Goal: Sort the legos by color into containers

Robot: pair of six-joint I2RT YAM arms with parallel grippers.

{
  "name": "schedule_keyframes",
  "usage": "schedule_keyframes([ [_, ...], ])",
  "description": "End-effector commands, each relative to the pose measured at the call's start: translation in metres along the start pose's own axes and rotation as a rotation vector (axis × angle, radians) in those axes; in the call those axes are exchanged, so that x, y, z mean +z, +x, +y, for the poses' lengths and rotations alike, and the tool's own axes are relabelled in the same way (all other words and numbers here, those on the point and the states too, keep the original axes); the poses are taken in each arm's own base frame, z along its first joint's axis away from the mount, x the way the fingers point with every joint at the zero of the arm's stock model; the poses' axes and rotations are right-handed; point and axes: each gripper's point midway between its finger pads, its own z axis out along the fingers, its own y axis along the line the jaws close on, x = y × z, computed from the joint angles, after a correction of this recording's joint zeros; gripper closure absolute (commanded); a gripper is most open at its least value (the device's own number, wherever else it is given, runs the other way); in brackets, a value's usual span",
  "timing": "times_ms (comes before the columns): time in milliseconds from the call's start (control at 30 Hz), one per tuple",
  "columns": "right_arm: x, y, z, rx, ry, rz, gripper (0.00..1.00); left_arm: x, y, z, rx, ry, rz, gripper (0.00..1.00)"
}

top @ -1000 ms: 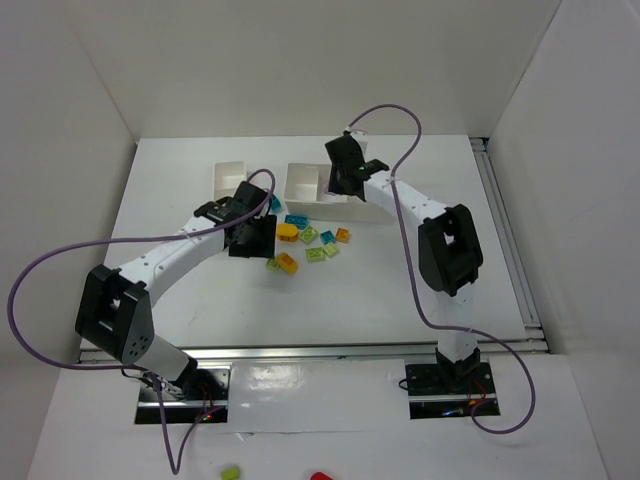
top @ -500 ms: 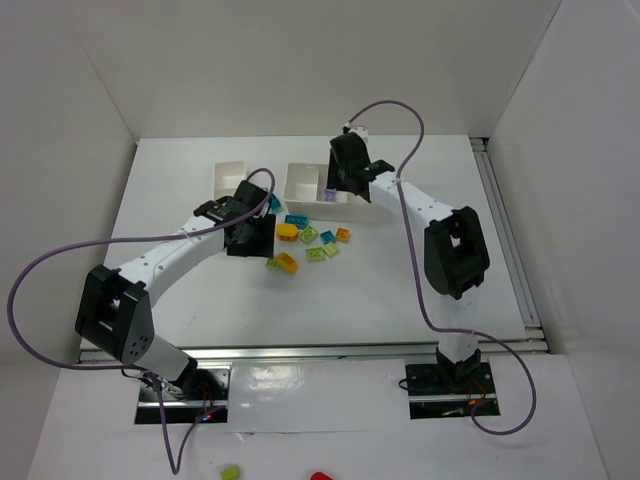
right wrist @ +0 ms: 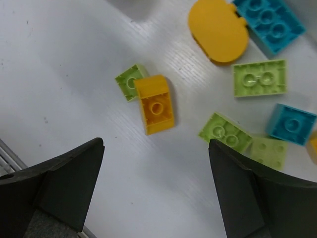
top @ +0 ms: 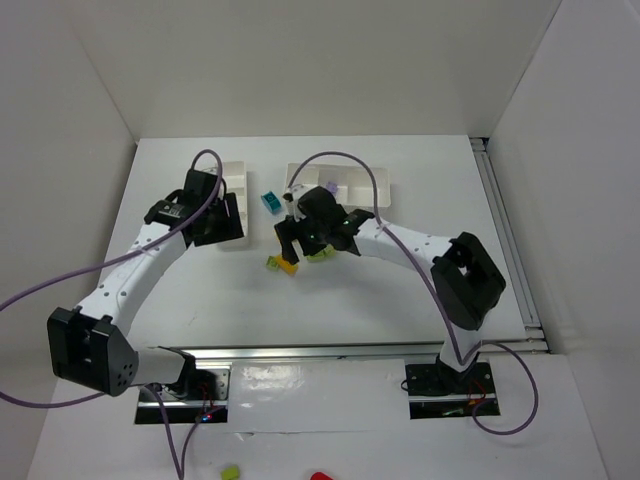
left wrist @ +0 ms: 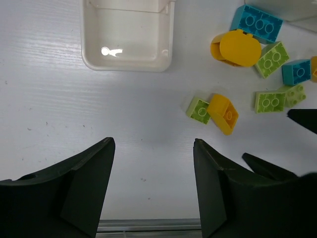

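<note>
The right end effector (right wrist: 156,148) is being held wide apart and empty above the desk (right wrist: 74,74). The orange lego (right wrist: 156,104) is lying just ahead, between its fingers, long side pointing away. The left end effector (left wrist: 153,168), apart and empty too, is being held farther off.

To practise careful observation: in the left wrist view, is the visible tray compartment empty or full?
Empty: inside the tray walls only bare white floor shows, with nothing lying on it.
</note>
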Motion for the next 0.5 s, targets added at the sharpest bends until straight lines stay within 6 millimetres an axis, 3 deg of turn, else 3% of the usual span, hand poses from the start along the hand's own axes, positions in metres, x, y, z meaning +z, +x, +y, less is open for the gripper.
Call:
schedule_keyframes([
  [0, 0.023, 0.007, 0.017, -0.067, -0.075, 0.039, 0.06, -0.001, -0.003, -0.003, -0.03, 0.032, -0.01, 0.26],
  [67, 0.032, 0.004, 0.019, -0.076, -0.084, 0.05, 0.08, -0.001, -0.005, 0.0, -0.037, 0.027, -0.012, 0.26],
  [267, 0.065, 0.029, 0.024, -0.097, -0.153, 0.15, 0.08, -0.001, -0.004, -0.001, -0.036, 0.047, -0.002, 0.26],
  [400, 0.075, 0.028, 0.022, -0.079, -0.141, 0.124, 0.16, 0.001, -0.002, -0.002, -0.036, 0.051, 0.01, 0.26],
  [467, 0.074, 0.03, 0.02, -0.056, -0.129, 0.119, 0.28, 0.001, -0.002, -0.002, -0.026, 0.051, 0.01, 0.26],
])
